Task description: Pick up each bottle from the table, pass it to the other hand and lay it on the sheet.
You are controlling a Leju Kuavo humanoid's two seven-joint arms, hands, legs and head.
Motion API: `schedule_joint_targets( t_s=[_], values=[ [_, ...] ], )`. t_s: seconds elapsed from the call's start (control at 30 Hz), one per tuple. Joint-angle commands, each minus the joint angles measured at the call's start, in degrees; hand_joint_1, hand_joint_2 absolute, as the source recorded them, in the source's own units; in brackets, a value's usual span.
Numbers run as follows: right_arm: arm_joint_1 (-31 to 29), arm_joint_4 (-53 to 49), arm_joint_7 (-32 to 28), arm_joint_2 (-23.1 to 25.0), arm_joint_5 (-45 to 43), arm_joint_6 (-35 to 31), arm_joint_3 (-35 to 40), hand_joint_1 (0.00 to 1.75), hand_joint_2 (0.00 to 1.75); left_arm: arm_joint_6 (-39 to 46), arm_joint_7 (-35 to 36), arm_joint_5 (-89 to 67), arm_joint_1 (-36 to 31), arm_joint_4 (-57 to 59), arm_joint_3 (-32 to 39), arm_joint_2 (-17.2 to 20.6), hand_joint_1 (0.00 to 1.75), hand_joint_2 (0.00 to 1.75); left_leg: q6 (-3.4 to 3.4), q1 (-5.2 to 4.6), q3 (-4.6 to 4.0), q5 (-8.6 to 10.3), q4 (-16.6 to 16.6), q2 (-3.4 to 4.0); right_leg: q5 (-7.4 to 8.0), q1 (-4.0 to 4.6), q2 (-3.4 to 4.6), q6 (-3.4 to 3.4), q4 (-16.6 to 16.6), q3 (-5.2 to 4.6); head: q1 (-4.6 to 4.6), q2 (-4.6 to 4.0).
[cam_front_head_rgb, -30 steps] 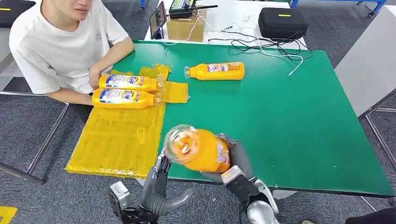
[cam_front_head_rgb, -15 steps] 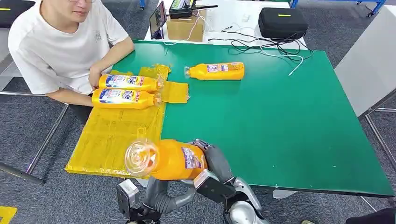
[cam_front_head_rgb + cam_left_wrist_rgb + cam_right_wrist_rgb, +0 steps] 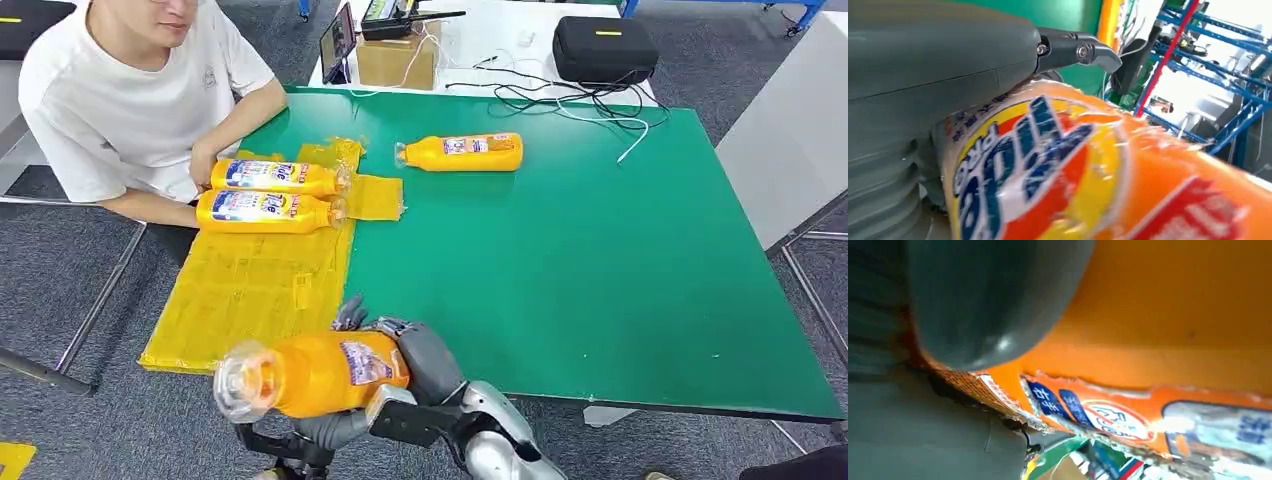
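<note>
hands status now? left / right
Left hand: under the orange bottle; grip cannot be told.
Right hand: holding the orange bottle.

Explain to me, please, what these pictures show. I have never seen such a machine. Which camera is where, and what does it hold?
It is a humanoid robot with two silver arms. The wide picture looks down from its head; the two close pictures come from cameras at its wrists. Its right hand holds an orange plastic bottle at the near edge of the green table, and the left hand touches the bottle too. Two similar bottles lie on a yellow sheet; another bottle lies on the table. A person in a white shirt sits beside it.
</note>
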Motion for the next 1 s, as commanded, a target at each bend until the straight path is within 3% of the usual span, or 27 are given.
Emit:
schedule_joint_targets(
  t_s=[0.03, 0.07, 0.1, 0.13, 0.3, 0.53, 0.8, 0.87, 0.93, 1.0],
  values=[
    [-0.26, 8.76, 0.49, 1.51, -0.31, 4.07, 8.35, 1.75, 1.75, -6.35, 2.44, 6.46, -1.93, -1.05, 3.83, -3.73, 1.52, 1.75, -0.06, 0.07, 0.14, -0.05, -0.02, -0.10, -0.07, 0.08, -0.13, -0.08, -0.06, 0.19, 0.00, 0.00],
    [-0.45, 9.11, 0.58, 1.86, -0.82, 4.38, 8.68, 0.40, 1.75, -7.00, 2.12, 6.56, -1.97, -1.14, 3.81, -3.91, 1.75, 1.75, -0.09, 0.09, 0.24, -0.09, -0.03, -0.09, -0.11, 0.10, -0.14, -0.12, -0.07, 0.28, -0.02, 0.00],
    [-0.62, 9.42, 0.32, 2.29, -1.41, 4.01, 8.83, 0.00, 1.75, -8.73, 2.24, 7.76, -2.01, -1.15, 3.77, -4.12, 1.75, 1.75, -0.08, 0.08, 0.16, -0.06, -0.02, -0.13, -0.10, 0.09, -0.18, -0.09, -0.06, 0.23, 0.02, 0.00],
    [-0.76, 9.72, 0.21, 2.64, -1.52, 3.83, 8.76, 0.00, 0.00, -9.69, 2.31, 8.47, -1.97, -1.32, 3.80, -4.25, 1.75, 1.75, -0.10, 0.11, 0.23, -0.11, 0.00, -0.15, -0.15, 0.12, -0.22, -0.13, -0.05, 0.30, 0.00, 0.00],
    [2.33, 6.69, -2.89, 3.54, -6.58, 4.31, 4.81, 0.00, 0.00, -14.76, -0.26, 10.77, -0.69, -4.70, 4.06, -3.89, 1.75, 1.75, -0.08, 0.09, 0.15, -0.08, 0.01, -0.15, -0.13, 0.10, -0.21, -0.11, -0.03, 0.20, 0.02, 0.00],
    [5.24, 4.73, -3.77, 3.20, -8.49, 4.67, 2.74, 0.00, 0.00, -13.34, -0.85, 10.96, -0.05, -6.79, 5.63, -4.27, 1.75, 1.75, -0.08, 0.10, 0.16, -0.10, 0.04, -0.25, -0.19, 0.11, -0.32, -0.12, -0.02, 0.23, -0.02, 0.00],
    [7.62, 6.77, -5.01, 4.49, -10.28, -0.07, -0.14, 0.00, 0.00, 6.02, -3.22, 1.38, -1.05, -8.59, 11.42, -6.25, 1.75, 1.75, -0.10, 0.06, 0.09, -0.05, -0.02, -0.16, -0.11, 0.07, -0.24, -0.12, -0.04, 0.10, 0.00, 0.02],
    [9.38, 6.71, -5.52, 4.37, -11.32, -2.56, -1.83, 0.00, 0.00, 18.44, -6.35, -5.11, -1.58, -8.42, 16.14, -8.57, 1.75, 1.75, -0.14, 0.09, 0.23, -0.11, -0.02, -0.17, -0.16, 0.11, -0.25, -0.16, -0.06, 0.27, -0.02, 0.00],
    [10.20, 7.12, -6.21, 4.16, -11.99, -3.62, -2.55, 0.00, 0.00, 24.13, -8.36, -8.62, -2.87, -8.83, 19.44, -8.00, 1.75, 1.75, -0.10, 0.06, 0.10, -0.05, -0.04, -0.10, -0.09, 0.07, -0.18, -0.11, -0.06, 0.11, 0.02, 0.00],
    [10.26, 7.20, -6.34, 4.07, -12.03, -3.72, -2.52, 0.00, 0.00, 24.18, -8.07, -8.44, -3.10, -8.77, 19.94, -7.71, 1.75, 1.75, -0.12, 0.06, 0.14, -0.05, -0.06, -0.18, -0.10, 0.07, -0.22, -0.14, -0.07, 0.19, 0.00, 0.00]
  ],
)
